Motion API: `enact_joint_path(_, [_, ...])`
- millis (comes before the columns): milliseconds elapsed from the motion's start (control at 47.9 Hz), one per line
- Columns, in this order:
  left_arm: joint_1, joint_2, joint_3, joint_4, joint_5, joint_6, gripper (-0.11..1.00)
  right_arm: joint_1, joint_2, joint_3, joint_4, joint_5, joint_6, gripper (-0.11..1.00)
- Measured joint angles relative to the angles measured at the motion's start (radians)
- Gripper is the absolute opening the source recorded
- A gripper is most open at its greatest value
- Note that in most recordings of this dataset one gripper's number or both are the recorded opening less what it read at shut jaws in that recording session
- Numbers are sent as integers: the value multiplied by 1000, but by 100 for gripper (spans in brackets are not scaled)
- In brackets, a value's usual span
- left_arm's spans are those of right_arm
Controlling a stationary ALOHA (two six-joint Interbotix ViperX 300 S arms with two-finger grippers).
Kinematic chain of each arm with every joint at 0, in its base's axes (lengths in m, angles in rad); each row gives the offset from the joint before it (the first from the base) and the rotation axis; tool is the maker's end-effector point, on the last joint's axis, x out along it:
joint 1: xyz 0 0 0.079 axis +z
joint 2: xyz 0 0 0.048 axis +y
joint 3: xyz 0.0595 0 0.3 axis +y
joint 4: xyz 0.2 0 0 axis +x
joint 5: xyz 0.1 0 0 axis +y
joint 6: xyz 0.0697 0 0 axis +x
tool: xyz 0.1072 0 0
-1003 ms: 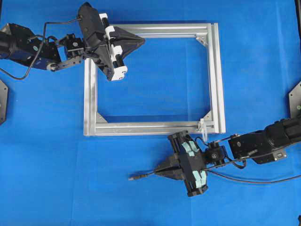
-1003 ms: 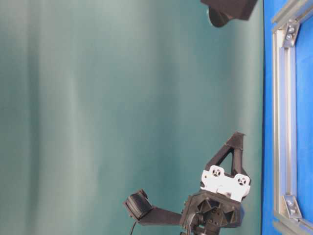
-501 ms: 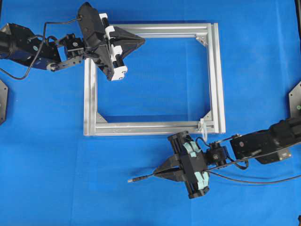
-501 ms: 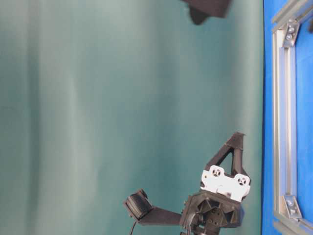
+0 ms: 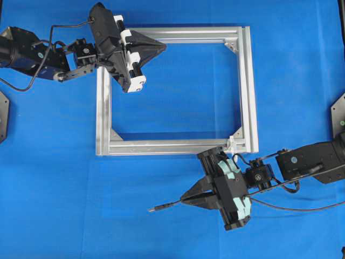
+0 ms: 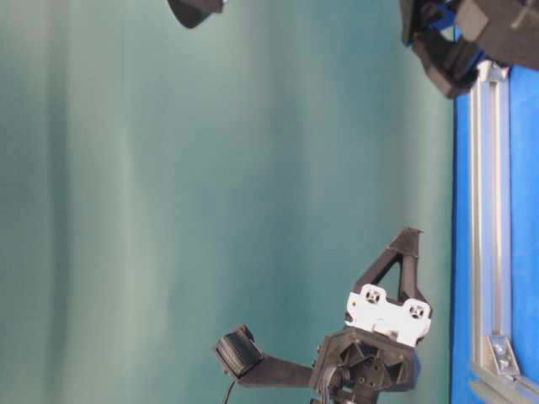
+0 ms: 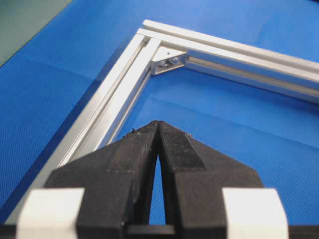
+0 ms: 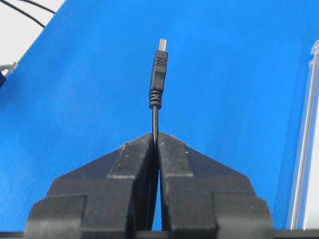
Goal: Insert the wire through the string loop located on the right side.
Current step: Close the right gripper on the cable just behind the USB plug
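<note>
The wire (image 5: 167, 204) is thin and black, and its plug tip (image 8: 158, 64) sticks out to the left past my right gripper (image 5: 183, 200). That gripper is shut on the wire just behind the plug, in front of the silver frame's (image 5: 248, 81) near bar. Behind the gripper the wire trails off to the right. The string loop (image 5: 230, 141) is a small whitish bit at the frame's near right corner, just behind the right gripper's body. My left gripper (image 5: 163, 48) hovers shut and empty over the frame's far left corner, and its fingertips (image 7: 169, 137) meet.
The frame lies flat on the blue cloth, with triangular brackets (image 7: 169, 59) in its corners. Its edge (image 8: 304, 164) shows at the right of the right wrist view. Dark mounts (image 5: 338, 113) sit at the table's side edges. The right arm (image 6: 472, 38) shows at the top of the table-level view.
The right gripper has shifted slightly right and toward the near edge with the wire, and more of its arm shows in the table-level view. The left arm has not moved.
</note>
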Motion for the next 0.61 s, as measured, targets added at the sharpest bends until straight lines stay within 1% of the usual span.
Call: enact_joint_path(606, [0, 0, 0, 0, 2, -2, 0, -2, 0, 0, -2, 6, 0, -3])
